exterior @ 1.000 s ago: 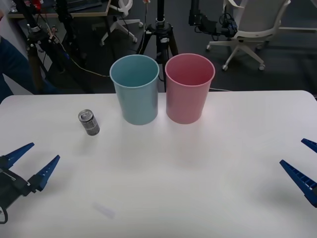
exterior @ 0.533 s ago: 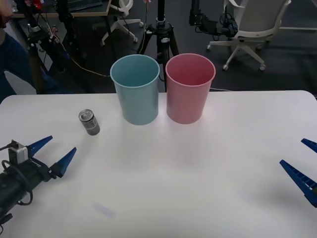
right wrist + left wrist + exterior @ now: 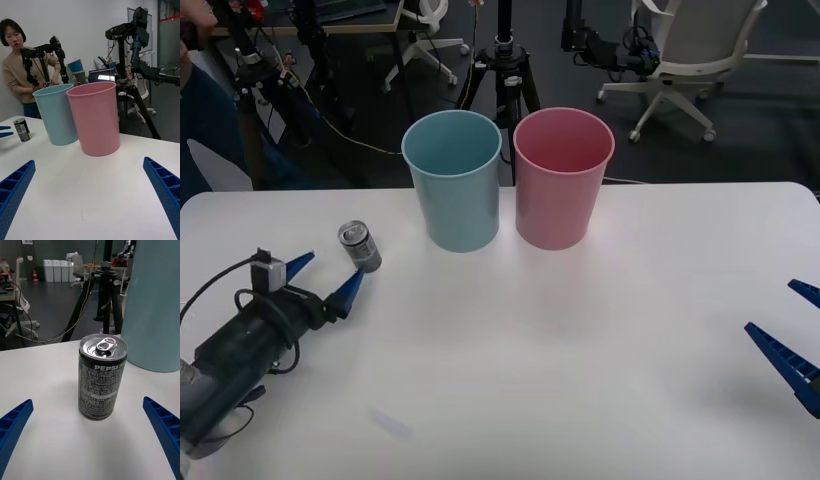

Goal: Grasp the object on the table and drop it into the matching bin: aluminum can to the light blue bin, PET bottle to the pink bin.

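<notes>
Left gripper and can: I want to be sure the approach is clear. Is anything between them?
No. In the left wrist view only bare table separates the open left gripper from the upright aluminum can.

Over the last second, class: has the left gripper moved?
Yes. The left gripper has advanced up the table toward the aluminum can, jaws open.

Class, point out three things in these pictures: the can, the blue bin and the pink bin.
can (image 3: 100, 390): left wrist view, on its printed side.
blue bin (image 3: 460, 205): front view, on its outer wall.
pink bin (image 3: 558, 205): front view, on its outer wall.
</notes>
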